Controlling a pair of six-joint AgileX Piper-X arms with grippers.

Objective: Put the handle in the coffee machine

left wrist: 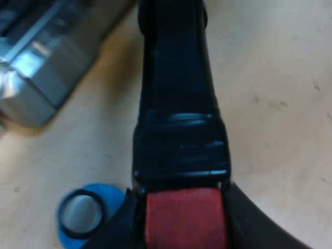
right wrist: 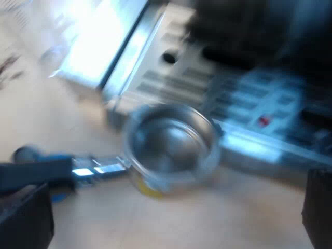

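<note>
Holder: round metal holder (left wrist: 179, 104) with a black handle and a red end (left wrist: 184, 220), out of the machine. Its open cup (right wrist: 171, 142) is just beside the machine's front edge. Whether the cup touches the worktop cannot be told.
Left jaws: left gripper (left wrist: 182, 207) pinching the holder at its red end, with a black finger (left wrist: 116, 231) on each side.
Right jaws: right gripper (right wrist: 171, 223) spread wide and gripping nothing, near the holder's cup.
Tamper: round blue tamper (left wrist: 85, 212) with a grey top ringed in black, close by the red end. With the handle's run from red end to cup as twelve o'clock, it sits at about nine o'clock.
Machine: boxy silver espresso machine (right wrist: 249, 98) with a slotted tray, between ten and eleven o'clock on that same dial.
Worktop: pale beige worktop (left wrist: 280, 114) beneath everything.
</note>
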